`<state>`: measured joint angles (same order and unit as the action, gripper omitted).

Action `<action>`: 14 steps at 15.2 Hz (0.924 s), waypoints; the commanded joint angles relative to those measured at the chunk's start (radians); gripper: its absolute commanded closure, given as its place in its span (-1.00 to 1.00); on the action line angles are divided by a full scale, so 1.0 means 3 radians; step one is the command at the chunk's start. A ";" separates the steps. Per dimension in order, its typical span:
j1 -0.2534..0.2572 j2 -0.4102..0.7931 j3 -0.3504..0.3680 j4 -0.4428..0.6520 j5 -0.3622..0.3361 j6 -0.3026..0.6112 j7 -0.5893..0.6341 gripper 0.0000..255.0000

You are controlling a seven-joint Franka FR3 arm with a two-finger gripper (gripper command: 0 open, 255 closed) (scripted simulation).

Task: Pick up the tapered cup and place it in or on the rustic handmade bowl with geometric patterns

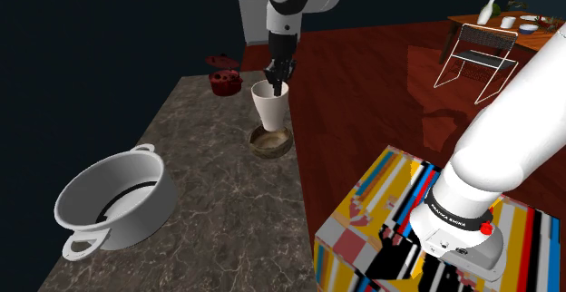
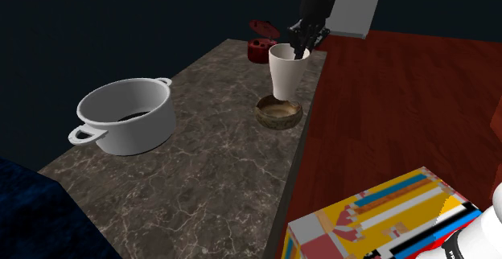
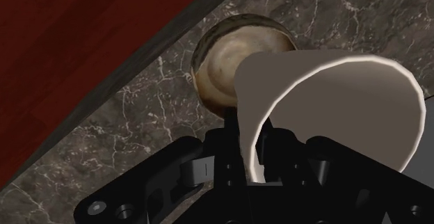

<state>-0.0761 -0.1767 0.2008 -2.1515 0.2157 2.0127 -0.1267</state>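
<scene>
pick: done, jaws of your gripper [image 1: 276,85] pinch the cup [image 1: 270,109] by its rim | place: cup hangs just above the bowl [image 1: 270,151] | left: 1 step, you lower and release

My gripper [image 3: 245,149] pinches the wall of the white cup [image 3: 334,111], one finger inside and one outside. From the cup, the brown bowl [image 3: 224,61] sits at ten o'clock on the dark stone counter [image 3: 132,146]. Further that way is red floor [image 3: 69,35].
</scene>
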 commanded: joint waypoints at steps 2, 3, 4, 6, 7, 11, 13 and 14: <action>0.0005 0.0037 0.0010 -0.0088 0.0007 0.0128 -0.0012 1.00; 0.0005 0.0037 0.0010 -0.0088 0.0007 0.0128 -0.0012 1.00; 0.0006 0.0037 0.0010 -0.0088 0.0007 0.0128 -0.0012 1.00; 0.0005 0.0037 0.0010 -0.0088 0.0007 0.0128 -0.0012 1.00; 0.0005 0.0037 0.0010 -0.0088 0.0007 0.0128 -0.0012 1.00; 0.0006 0.0037 0.0010 -0.0088 0.0007 0.0128 -0.0011 -1.00; 0.0006 0.0038 0.0010 -0.0088 0.0007 0.0128 -0.0011 -1.00; 0.0006 0.0038 0.0010 -0.0088 0.0007 0.0128 -0.0011 -1.00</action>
<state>-0.0744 -0.1655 0.2037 -2.1779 0.2177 2.0512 -0.1301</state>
